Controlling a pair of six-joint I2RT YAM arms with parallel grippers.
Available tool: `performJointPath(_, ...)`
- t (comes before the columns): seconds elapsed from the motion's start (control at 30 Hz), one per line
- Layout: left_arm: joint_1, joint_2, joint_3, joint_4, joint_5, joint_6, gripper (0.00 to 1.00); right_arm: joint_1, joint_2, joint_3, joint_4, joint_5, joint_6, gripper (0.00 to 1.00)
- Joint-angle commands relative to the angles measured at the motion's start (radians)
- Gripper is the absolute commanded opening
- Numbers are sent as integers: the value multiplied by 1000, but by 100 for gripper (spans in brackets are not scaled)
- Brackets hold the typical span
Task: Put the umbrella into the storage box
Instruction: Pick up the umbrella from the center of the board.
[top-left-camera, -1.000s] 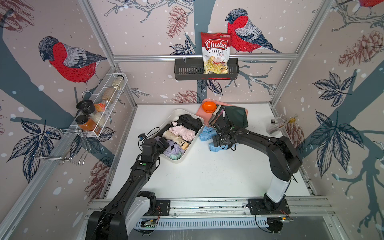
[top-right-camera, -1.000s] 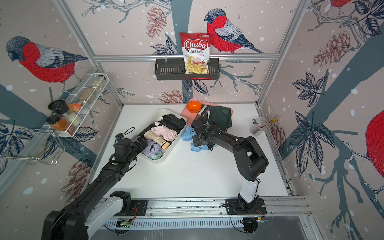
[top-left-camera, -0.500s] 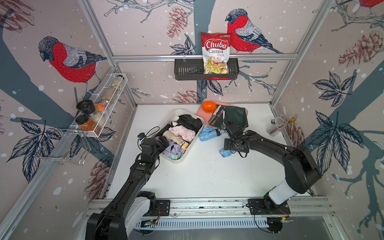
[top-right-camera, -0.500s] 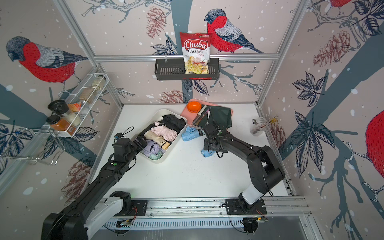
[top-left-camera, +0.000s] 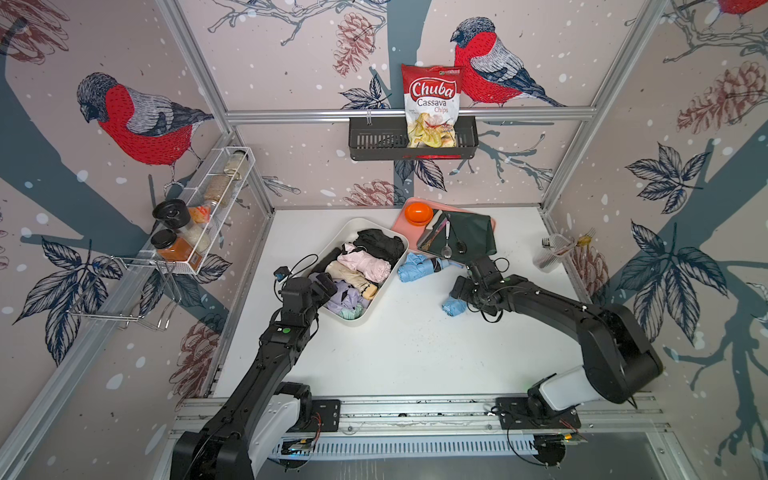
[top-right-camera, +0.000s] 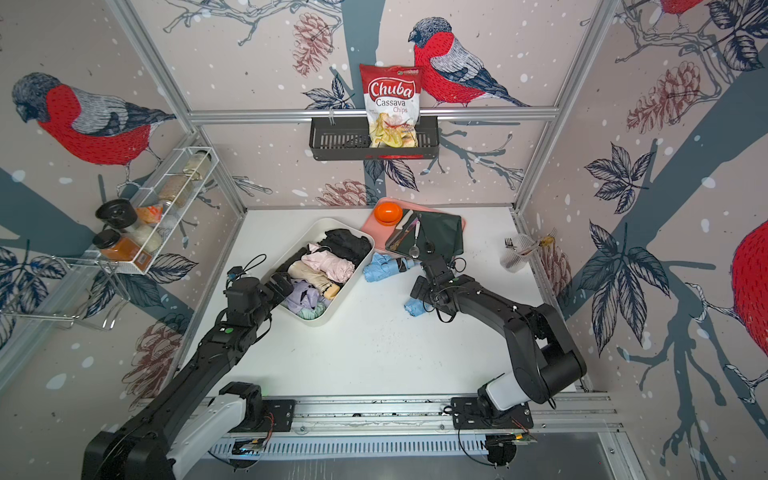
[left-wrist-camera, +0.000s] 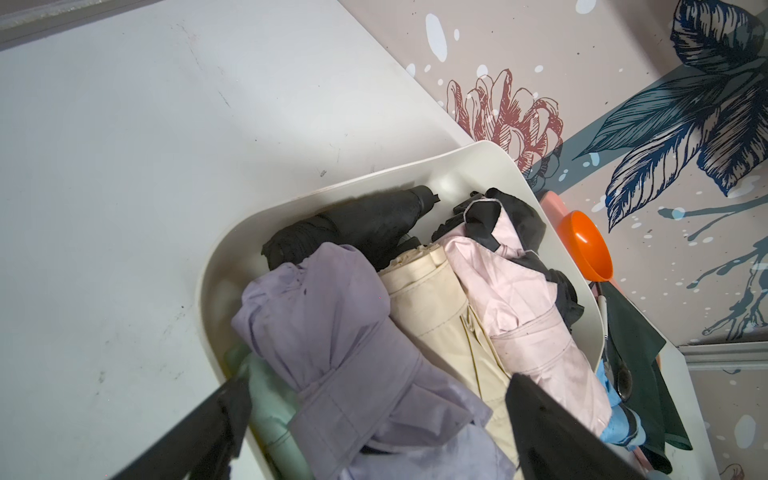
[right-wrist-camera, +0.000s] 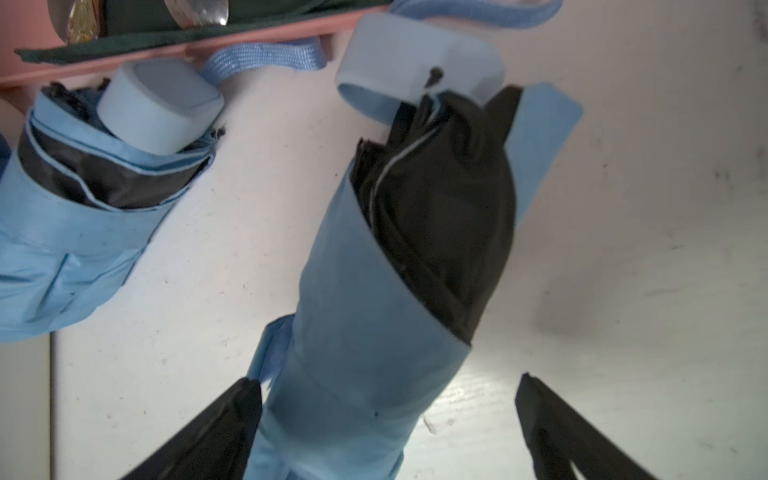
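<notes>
Since approx 1 s ago: right pincer (right-wrist-camera: 386, 382) had pulled back from beside the storage box (top-left-camera: 385, 286) toward the table's (top-left-camera: 415, 357) right-middle. A light-blue umbrella (right-wrist-camera: 374, 282) had come w/ it and now lay apart from the second blue umbrella (top-left-camera: 415, 266).

Jaws stood wide, released. Umbrella lay lengthwise btwn them on the table. One finger sat close against its fabric (contact unclear), the other was clear of it, so no grip. Handle end pointed away from the wrist, toward the pink tray (top-left-camera: 400, 226).

Second blue umbrella lay just beside the box's wall, handle near the tray edge.

Left pincer (left-wrist-camera: 376, 384) unchanged: jaws wide & empty, hovering over the near end of the box above a lilac umbrella (left-wrist-camera: 332, 332). Other folded umbrellas (left-wrist-camera: 428, 299) were packed alongside it in the box.

Task umbrella: on table, outside box, well apart from it.
</notes>
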Motion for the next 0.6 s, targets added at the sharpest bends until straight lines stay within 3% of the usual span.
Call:
performJointPath(0.0,-1,-2,-6,36,7,3,99,-22,3,-28,90,-7,13,96)
performJointPath(0.3,-1,18,-2,58,19,-6,99,-42,34,-82,201,-50,-12,88)
performJointPath(0.43,-1,22,-5,65,21,-11,99,-27,70,-75,211,-61,-28,75)
performJointPath(0.57,-1,24,-8,68,22,-13,99,-19,89,-60,191,-40,-48,70)
